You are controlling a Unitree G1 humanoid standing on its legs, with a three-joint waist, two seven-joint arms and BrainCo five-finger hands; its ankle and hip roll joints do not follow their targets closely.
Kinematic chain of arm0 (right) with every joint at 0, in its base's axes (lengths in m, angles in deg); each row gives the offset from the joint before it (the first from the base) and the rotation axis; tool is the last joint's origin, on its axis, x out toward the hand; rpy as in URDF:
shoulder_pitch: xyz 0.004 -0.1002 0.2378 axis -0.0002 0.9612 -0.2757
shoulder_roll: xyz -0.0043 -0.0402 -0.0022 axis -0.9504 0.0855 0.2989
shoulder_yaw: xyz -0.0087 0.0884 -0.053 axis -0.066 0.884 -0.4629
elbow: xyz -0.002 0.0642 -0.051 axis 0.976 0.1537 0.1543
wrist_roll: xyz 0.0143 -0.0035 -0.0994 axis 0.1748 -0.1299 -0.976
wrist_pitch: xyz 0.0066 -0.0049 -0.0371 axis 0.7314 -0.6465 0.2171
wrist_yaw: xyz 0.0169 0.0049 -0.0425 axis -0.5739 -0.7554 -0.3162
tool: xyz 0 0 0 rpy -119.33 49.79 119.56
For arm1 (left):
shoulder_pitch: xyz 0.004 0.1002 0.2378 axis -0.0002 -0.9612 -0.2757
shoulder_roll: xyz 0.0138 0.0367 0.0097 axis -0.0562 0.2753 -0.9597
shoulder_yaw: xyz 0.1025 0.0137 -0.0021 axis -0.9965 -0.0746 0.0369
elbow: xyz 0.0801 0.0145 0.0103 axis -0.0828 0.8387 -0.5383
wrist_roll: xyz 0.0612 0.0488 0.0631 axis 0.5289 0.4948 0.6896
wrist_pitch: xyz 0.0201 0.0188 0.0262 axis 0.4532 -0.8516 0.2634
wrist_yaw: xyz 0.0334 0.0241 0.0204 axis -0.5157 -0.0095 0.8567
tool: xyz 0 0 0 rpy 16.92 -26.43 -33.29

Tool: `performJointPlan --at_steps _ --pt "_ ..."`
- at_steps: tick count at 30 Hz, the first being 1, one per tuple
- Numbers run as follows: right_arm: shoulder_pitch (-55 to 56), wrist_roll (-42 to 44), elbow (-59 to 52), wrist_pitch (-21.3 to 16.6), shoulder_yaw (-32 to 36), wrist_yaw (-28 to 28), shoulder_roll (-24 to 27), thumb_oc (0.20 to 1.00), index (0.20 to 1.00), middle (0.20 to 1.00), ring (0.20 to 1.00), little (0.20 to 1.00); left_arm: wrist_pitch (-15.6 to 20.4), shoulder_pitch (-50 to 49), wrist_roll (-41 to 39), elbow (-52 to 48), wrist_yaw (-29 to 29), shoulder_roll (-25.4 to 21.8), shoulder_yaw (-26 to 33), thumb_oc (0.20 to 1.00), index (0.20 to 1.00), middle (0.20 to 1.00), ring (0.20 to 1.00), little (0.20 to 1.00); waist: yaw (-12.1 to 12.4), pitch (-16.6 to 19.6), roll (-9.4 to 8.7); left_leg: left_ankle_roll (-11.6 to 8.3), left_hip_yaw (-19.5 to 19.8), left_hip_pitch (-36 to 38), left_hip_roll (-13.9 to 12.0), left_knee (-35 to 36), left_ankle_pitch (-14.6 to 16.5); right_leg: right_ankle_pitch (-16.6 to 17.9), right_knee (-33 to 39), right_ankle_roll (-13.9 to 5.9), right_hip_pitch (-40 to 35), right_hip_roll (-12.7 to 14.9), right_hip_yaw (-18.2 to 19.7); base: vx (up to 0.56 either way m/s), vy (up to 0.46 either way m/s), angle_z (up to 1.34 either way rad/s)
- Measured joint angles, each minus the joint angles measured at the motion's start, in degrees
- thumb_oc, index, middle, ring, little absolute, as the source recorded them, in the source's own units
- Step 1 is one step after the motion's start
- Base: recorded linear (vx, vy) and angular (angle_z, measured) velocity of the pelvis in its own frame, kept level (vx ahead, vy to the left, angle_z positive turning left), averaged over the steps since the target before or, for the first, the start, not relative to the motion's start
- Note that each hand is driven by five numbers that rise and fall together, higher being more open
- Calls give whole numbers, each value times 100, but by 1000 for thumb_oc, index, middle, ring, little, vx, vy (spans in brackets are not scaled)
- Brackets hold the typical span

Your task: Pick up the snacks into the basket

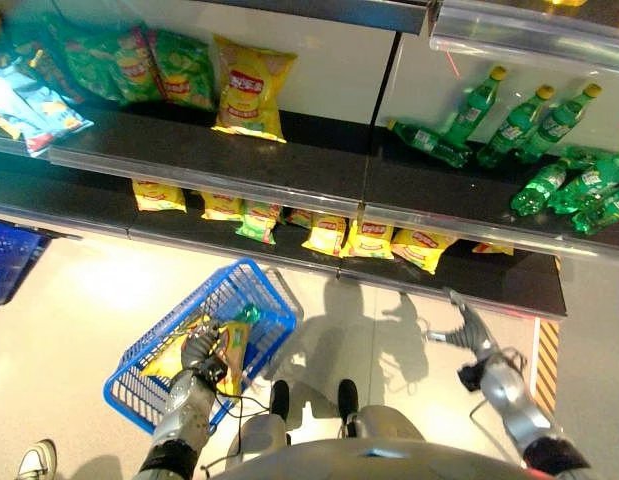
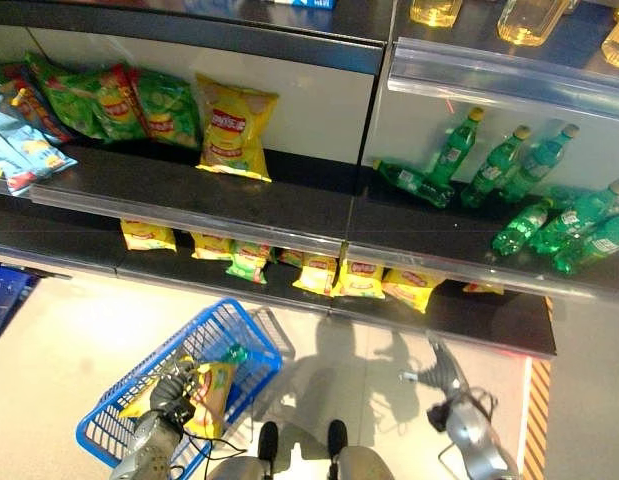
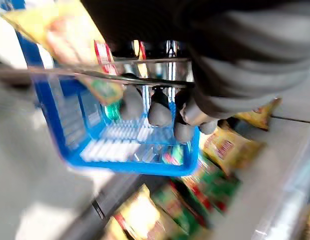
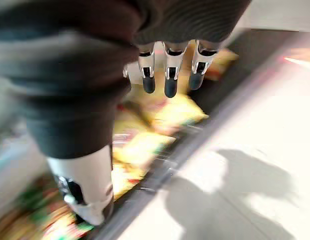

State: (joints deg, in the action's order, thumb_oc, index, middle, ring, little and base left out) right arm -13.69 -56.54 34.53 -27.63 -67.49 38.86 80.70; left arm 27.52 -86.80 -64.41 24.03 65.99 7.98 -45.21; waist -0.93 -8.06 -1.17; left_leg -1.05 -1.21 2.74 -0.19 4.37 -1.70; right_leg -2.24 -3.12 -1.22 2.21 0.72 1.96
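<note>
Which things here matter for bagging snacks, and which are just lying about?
Job:
blue plastic basket, held by left hand
yellow snack bags on the lower shelf
open right hand

Lying about:
green plastic bottles
second blue basket

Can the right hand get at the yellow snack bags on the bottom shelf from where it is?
Probably yes. The right hand is open and empty, fingers toward the yellow snack bags on the bottom shelf; nothing lies between, though the shelf above overhangs.

Blue basket (image 1: pixel 251 300) holds yellow snack bags (image 1: pixel 232 350) (seemingly two).
</note>
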Motion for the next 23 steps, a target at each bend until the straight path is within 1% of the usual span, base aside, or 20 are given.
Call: performJointPlan --at_steps 1,2,3,4,5,7,8,11,15,16,19,23 --pt "4 250 353 5 138 -6 -100 1000 1000 1000 1000 1000 18 51 5 301 5 88 127 200 200 200 200 200 -1 40 44 0 -48 70 -6 23 0 4 6 -5 -19 -2 16 55 1 -21" --pt "70 747 933 14 404 -14 -281 1000 1000 1000 1000 1000 16 -25 55 566 36 213 238 200 200 200 200 200 -50 186 116 0 -69 102 -16 59 1 12 20 2 -39 -12 27 53 -8 -15" --pt "89 893 1214 26 405 -2 -320 1000 1000 1000 1000 1000 14 -11 55 655 38 246 239 200 200 200 200 200 -118 249 137 0 -70 101 -22 59 2 11 18 4 -35 -18 29 58 -13 -6" --pt "118 992 1367 85 396 12 -345 1000 1000 1000 1000 1000 9 -5 63 675 37 274 238 200 200 200 200 200 -111 299 147 -1 -72 95 -28 58 3 13 11 7 -39 -28 32 70 -19 -6" --pt "49 1201 1880 119 408 91 -374 1000 1000 1000 1000 1000 24 65 212 958 -36 289 216 200 200 200 200 200 -144 334 171 -14 -98 134 -47 58 12 21 5 17 -50 -48 56 71 -14 -10" --pt "34 1328 2238 297 413 185 -366 1000 1000 1000 1000 1000 5 183 350 1143 -52 300 218 200 200 200 200 200 -144 373 186 -25 -122 157 -66 59 21 33 -9 37 -58 -61 71 75 -17 -9" --pt "23 1386 2431 410 405 241 -362 1000 1000 1000 1000 1000 2 262 545 1305 -99 305 215 200 200 200 200 200 -141 445 194 -3 -127 157 -75 59 44 31 -24 44 -62 -72 76 71 -17 -4" --pt "26 1437 2424 509 402 310 -360 1000 1000 1000 1000 1000 -11 275 780 1361 -155 320 159 200 200 200 200 200 -145 537 197 -6 -133 164 -86 56 44 33 -24 61 -56 -81 77 46 -17 -1" --pt "-91 1438 2263 516 316 401 -357 1000 1000 1000 1000 1000 -76 258 994 1315 -245 331 -90 200 200 200 200 200 -141 631 208 -32 -134 158 -81 47 25 35 -45 74 -70 -82 76 19 -10 0" --pt "-132 1438 2262 516 280 418 -357 1000 1000 1000 1000 1000 -108 261 1017 1313 -268 331 -233 200 200 200 200 200 -140 647 218 -32 -134 160 -79 36 25 34 -41 75 -82 -79 76 32 -8 0" --pt "-305 1438 2287 520 280 477 -356 1000 1000 1000 1000 1000 -119 297 1223 1297 -319 391 -367 200 200 200 200 200 -142 649 222 -32 -128 165 -77 28 25 47 -16 94 -107 -79 70 38 -7 1" --pt "-396 1436 2289 553 277 520 -357 1000 1000 1000 1000 1000 -171 317 1290 1296 -398 484 -584 200 200 200 200 200 -145 645 229 -31 -117 181 -79 29 25 58 35 106 -155 -81 63 5 0 1"
